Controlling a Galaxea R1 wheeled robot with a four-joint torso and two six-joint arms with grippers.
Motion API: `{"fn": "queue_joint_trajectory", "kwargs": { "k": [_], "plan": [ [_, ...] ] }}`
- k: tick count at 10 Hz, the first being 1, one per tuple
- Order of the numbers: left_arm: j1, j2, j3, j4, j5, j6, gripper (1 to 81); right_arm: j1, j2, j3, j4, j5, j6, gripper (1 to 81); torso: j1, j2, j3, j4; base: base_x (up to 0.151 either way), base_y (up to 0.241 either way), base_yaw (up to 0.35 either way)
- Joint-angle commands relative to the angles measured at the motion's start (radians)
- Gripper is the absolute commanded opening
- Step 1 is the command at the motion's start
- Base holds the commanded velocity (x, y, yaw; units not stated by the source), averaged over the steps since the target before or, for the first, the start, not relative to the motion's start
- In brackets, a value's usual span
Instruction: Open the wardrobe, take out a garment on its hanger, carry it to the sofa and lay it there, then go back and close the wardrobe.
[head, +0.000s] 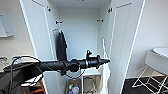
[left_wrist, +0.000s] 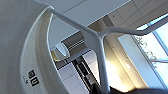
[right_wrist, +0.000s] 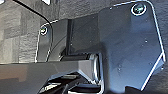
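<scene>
Head view: the wardrobe (head: 117, 30) stands open across the centre of the frame, both white doors swung wide. A black T-shirt (head: 60, 45) hangs at the left of the interior, below a black peg. The left arm reaches in from the lower left and runs level to the middle, its left gripper (head: 106, 60) ending at the right side of the opening, right against the white T-shirt (head: 106, 72), which hangs as a thin pale strip from mid-height down to the lower edge. Whether the fingers are clenched on anything cannot be told here. A white chair with wire legs (head: 156, 67) sits at lower right.

Left wrist view: the white hanger (left_wrist: 96, 40) crosses the frame close up, its shoulders spreading from a stem that runs down to the dark gripper body at the bottom edge. The collar of the shirt curves along the left, with a small label.

Right wrist view: the robot's own dark plate over grey flooring; finger state cannot be told.

The shirt looks light and limp, likely to slide off if tilted; the stiff hanger near its hook is the sounder hold.
</scene>
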Motion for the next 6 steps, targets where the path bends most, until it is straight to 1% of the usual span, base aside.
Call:
{"fn": "queue_joint_trajectory", "kwargs": {
  "k": [1, 6],
  "plan": [
    [-0.170, -0.007, 0.026, 0.045, -0.058, 0.013, 1.0, 0.041, 0.003, 0.010, -0.008, -0.032, -0.003, 81.1, 0.000, 0.000, 0.000, 0.000, 0.000, 0.000, 0.000],
    [-0.169, -0.007, 0.034, 0.045, -0.060, 0.011, 1.0, 0.043, 0.003, 0.010, -0.007, -0.031, -0.001, 81.1, 0.000, 0.000, 0.000, 0.000, 0.000, 0.000, 0.000]
  ]
}}
